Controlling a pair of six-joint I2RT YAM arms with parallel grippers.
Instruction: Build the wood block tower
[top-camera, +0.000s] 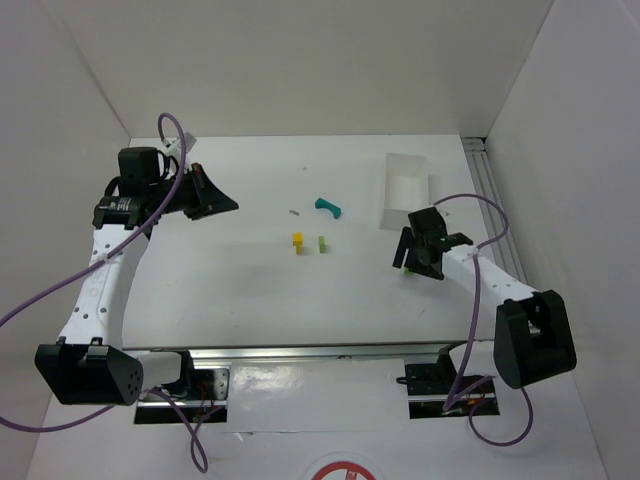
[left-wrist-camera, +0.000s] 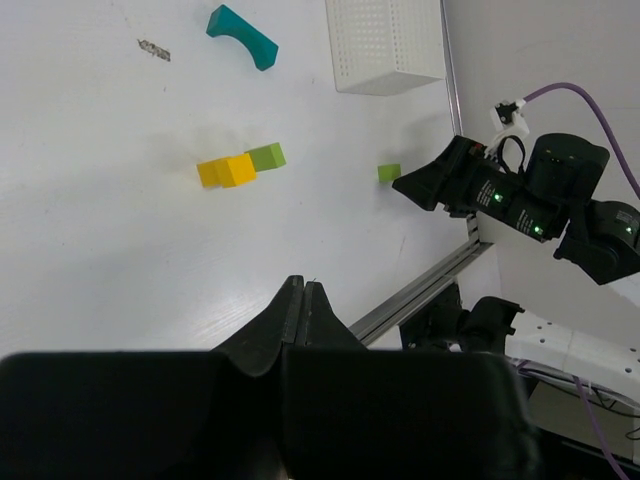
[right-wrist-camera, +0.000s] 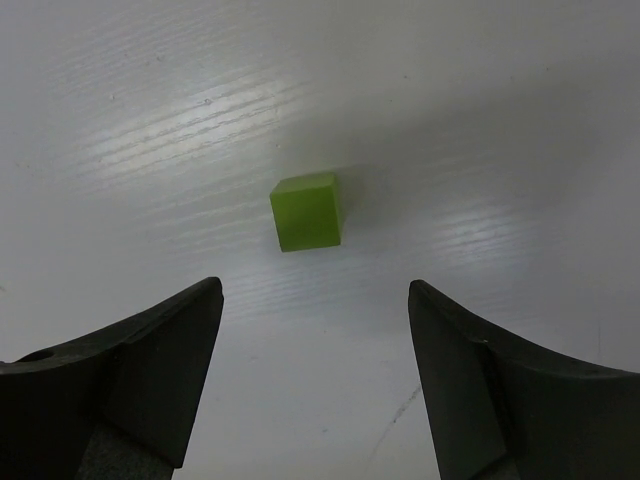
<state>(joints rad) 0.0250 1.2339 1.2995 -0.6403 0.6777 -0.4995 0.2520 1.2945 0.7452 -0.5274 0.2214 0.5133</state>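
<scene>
The blocks lie loose on the white table. A teal arch (top-camera: 328, 206) (left-wrist-camera: 242, 36) lies apart at the back. In front of it two touching yellow blocks (top-camera: 297, 241) (left-wrist-camera: 226, 171) and a lime-green block (top-camera: 323, 242) (left-wrist-camera: 266, 156) sit side by side. A second lime-green cube (right-wrist-camera: 307, 211) (left-wrist-camera: 389, 172) rests alone on the table to the right. My right gripper (right-wrist-camera: 315, 285) (top-camera: 404, 258) stands open just short of this cube, with nothing between its fingers. My left gripper (left-wrist-camera: 302, 285) (top-camera: 222, 203) is shut and empty, far to the left of the blocks.
A white rectangular tray (top-camera: 407, 190) (left-wrist-camera: 385, 45) stands at the back right, behind my right gripper. A small brownish scrap (top-camera: 294, 211) (left-wrist-camera: 153, 48) lies left of the arch. A metal rail (left-wrist-camera: 420, 295) runs along the table's near edge.
</scene>
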